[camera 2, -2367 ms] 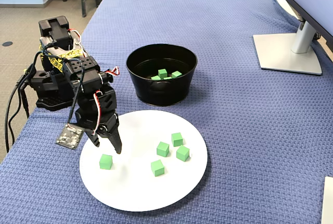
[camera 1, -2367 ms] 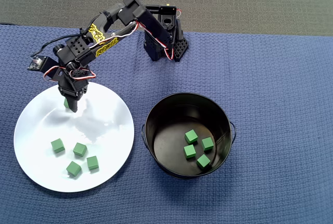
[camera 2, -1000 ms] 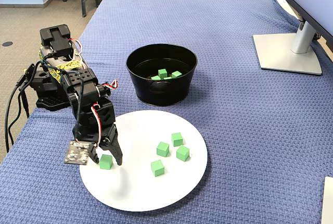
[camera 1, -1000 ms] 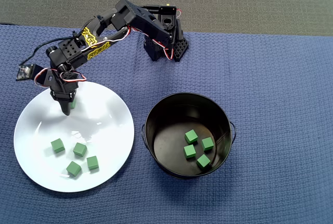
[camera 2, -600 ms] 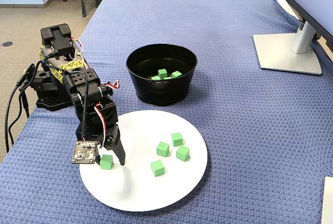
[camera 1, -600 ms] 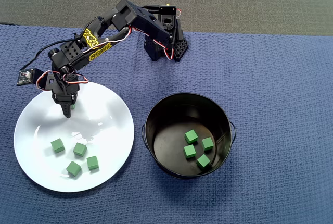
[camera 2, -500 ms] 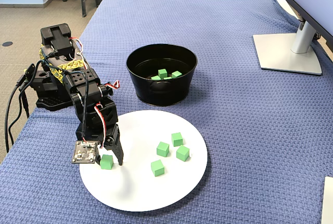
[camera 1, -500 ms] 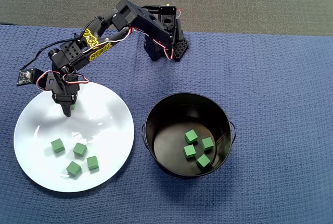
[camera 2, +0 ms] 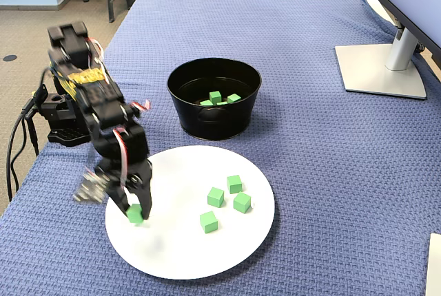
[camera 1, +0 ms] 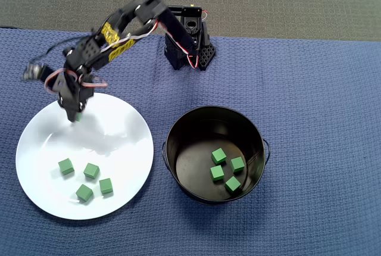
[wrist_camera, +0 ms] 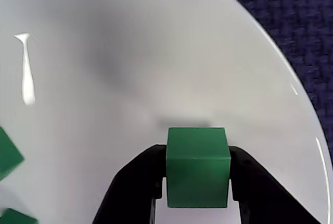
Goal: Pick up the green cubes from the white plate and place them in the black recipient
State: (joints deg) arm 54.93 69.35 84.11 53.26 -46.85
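Observation:
My gripper (wrist_camera: 197, 153) is shut on one green cube (wrist_camera: 197, 179) and holds it just above the far left part of the white plate (wrist_camera: 130, 52). The overhead view shows the gripper (camera 1: 76, 113) over the plate's (camera 1: 119, 131) upper left rim. The fixed view shows the gripper (camera 2: 134, 212) with the held cube (camera 2: 135, 215) over the plate's (camera 2: 179, 248) left side. Several more green cubes (camera 1: 91, 171) lie in a loose group on the plate (camera 2: 234, 184). The black bucket (camera 1: 214, 109) stands right of the plate with several green cubes (camera 1: 219, 156) inside; in the fixed view the bucket (camera 2: 213, 122) stands behind the plate.
The arm's base (camera 1: 187, 44) stands at the cloth's far edge, behind the plate and bucket. A blue cloth (camera 1: 321, 149) covers the table. A monitor stand (camera 2: 379, 69) sits at the far right in the fixed view. Cables hang off the table's left edge (camera 2: 17, 138).

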